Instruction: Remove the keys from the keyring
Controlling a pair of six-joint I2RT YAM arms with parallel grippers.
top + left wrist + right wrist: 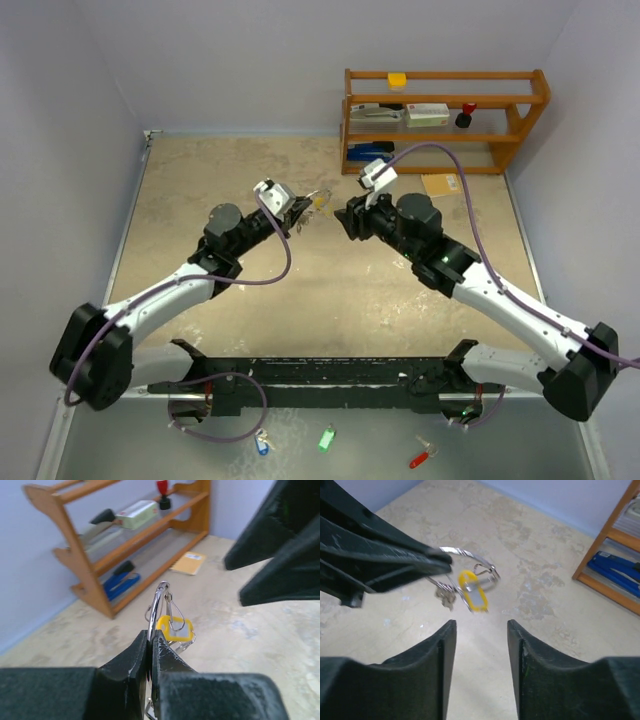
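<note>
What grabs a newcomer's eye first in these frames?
Centre frame, the left tool is pinched shut on the keyring, a yellow-headed key dangling from it above the table. The right tool faces it, open and clear of the ring. A wooden shelf stands at the far right edge.

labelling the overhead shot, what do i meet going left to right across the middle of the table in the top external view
left gripper → keyring pinched in it → right gripper, open → tan pad lying flat on the table
</note>
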